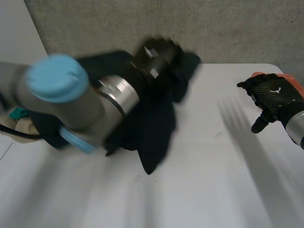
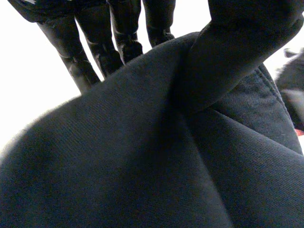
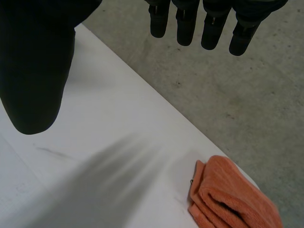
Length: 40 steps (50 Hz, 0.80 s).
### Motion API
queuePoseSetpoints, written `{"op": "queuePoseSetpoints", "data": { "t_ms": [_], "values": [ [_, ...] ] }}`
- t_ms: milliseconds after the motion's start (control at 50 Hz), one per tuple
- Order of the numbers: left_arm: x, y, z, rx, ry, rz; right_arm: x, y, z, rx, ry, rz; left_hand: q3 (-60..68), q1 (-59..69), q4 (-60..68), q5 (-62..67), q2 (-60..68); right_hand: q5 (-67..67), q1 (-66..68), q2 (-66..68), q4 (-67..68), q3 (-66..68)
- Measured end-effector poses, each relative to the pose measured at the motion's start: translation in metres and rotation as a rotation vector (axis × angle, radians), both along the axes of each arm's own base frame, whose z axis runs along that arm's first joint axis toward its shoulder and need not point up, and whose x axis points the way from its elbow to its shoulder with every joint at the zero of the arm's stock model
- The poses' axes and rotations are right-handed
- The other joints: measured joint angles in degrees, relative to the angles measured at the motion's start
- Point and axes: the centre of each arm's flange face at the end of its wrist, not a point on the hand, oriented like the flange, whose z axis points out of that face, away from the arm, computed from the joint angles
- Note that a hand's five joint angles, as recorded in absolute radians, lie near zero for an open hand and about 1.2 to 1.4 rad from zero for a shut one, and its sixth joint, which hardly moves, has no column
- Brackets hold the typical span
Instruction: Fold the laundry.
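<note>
A dark navy garment [image 1: 156, 123] hangs bunched from the left hand [image 1: 159, 57] over the far left part of the white tabletop [image 1: 213, 180]. Its upper folds are gathered round the hand and its lower end tapers to a point near the tabletop's middle. The head view is too blurred there to tell whether that tip touches the surface. In the left wrist view the hand is clamped on the cloth: the thumb [image 2: 228, 57] presses down into a raised fold on one side, and the fingers [image 2: 95, 47] reach down behind the same ridge on the other, so the fabric is pinched between them. From that pinch the cloth falls away in broad smooth slopes toward the camera. The left arm [image 1: 61, 95], grey with a light-blue cap, crosses the near left of the head view in front of part of the garment. Under it, at the tabletop's left edge, lies a scrap of teal and pale fabric [image 1: 19, 118]; what it is cannot be made out. The right hand [image 1: 268, 97] hovers above the right edge of the tabletop, well apart from the dark garment, slack and holding nothing. Its fingertips [image 3: 185, 23] point out nearly level side by side. Below and just beyond it, a folded orange towel [image 3: 228, 199] lies at the tabletop's far right corner, one side along the table edge, next to the grey floor [image 3: 228, 71].
</note>
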Motion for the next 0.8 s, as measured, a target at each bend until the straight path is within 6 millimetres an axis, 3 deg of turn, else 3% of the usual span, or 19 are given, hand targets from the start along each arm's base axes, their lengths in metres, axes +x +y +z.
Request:
{"op": "queuePoseSetpoints", "data": {
  "t_ms": [40, 60, 80, 120, 140, 180, 200, 340, 360, 480, 580, 620, 800],
  "values": [
    [-0.007, 0.008, -0.012, 0.028, -0.023, -0.031, -0.002, 0.000, 0.000, 0.001, -0.003, -0.006, 0.0, 0.0, 0.0, 0.0, 0.0, 0.0, 0.0, 0.0, 0.0, 0.0],
    [-0.019, 0.023, -0.034, 0.077, -0.067, -0.082, -0.008, -0.002, 0.000, 0.005, -0.010, -0.025, 0.0, 0.0, 0.0, 0.0, 0.0, 0.0, 0.0, 0.0, 0.0, 0.0],
    [-0.023, 0.029, -0.043, 0.095, -0.084, -0.099, -0.011, -0.003, -0.001, 0.007, -0.011, -0.034, -3.7, -3.9, -3.8, -3.4, -4.7, 0.0, 0.0, 0.0, 0.0, 0.0],
    [-0.028, 0.036, -0.055, 0.117, -0.108, -0.118, -0.016, -0.004, -0.002, 0.013, -0.013, -0.048, -23.7, -25.0, -22.9, -21.8, -24.0, 0.0, 0.0, 0.0, 0.0, 0.0],
    [-0.028, 0.036, -0.055, 0.117, -0.108, -0.118, -0.016, -0.004, -0.002, 0.013, -0.013, -0.048, -23.7, -25.0, -22.9, -21.8, -24.0, 0.0, 0.0, 0.0, 0.0, 0.0],
    [-0.031, 0.040, -0.058, 0.120, -0.118, -0.122, -0.020, -0.005, -0.004, 0.020, -0.014, -0.059, -47.0, -49.8, -48.2, -46.6, -48.2, 0.0, 0.0, 0.0, 0.0, 0.0],
    [-0.031, 0.041, -0.057, 0.118, -0.118, -0.119, -0.021, -0.006, -0.005, 0.023, -0.014, -0.062, -49.7, -51.2, -50.9, -49.2, -50.2, 0.0, 0.0, 0.0, 0.0, 0.0],
    [-0.018, 0.038, -0.017, 0.081, -0.072, -0.016, -0.022, -0.007, -0.006, 0.028, -0.013, -0.055, -53.0, -51.5, -54.2, -52.5, -53.3, 0.0, 0.0, 0.0, 0.0, 0.0],
    [-0.011, 0.038, -0.006, 0.082, -0.062, 0.033, -0.021, -0.007, -0.005, 0.026, -0.013, -0.043, -53.0, -51.5, -54.2, -52.5, -53.3, 0.0, 0.0, 0.0, 0.0, 0.0],
    [0.021, 0.047, 0.009, 0.165, -0.107, 0.226, -0.014, -0.005, -0.002, 0.029, -0.014, 0.031, -53.0, -51.5, -54.2, -52.5, -53.3, 0.0, 0.0, 0.0, 0.0, 0.0],
    [0.052, 0.063, -0.011, 0.285, -0.235, 0.367, -0.008, -0.001, -0.008, 0.076, -0.012, 0.098, -53.0, -51.5, -54.2, -52.5, -53.3, 0.1, 0.1, 0.1, 0.1, 0.1],
    [0.066, 0.073, -0.030, 0.343, -0.312, 0.415, -0.004, 0.000, -0.016, 0.110, -0.008, 0.131, -53.0, -51.3, -54.0, -52.3, -53.3, 0.2, 0.2, 0.1, 0.1, 0.2],
    [0.082, 0.086, -0.084, 0.393, -0.384, 0.449, 0.031, 0.009, -0.053, 0.192, 0.056, 0.272, -53.0, -51.3, -54.0, -52.3, -53.3, 3.4, 2.4, 3.7, 3.8, 3.9]
  ]
}}
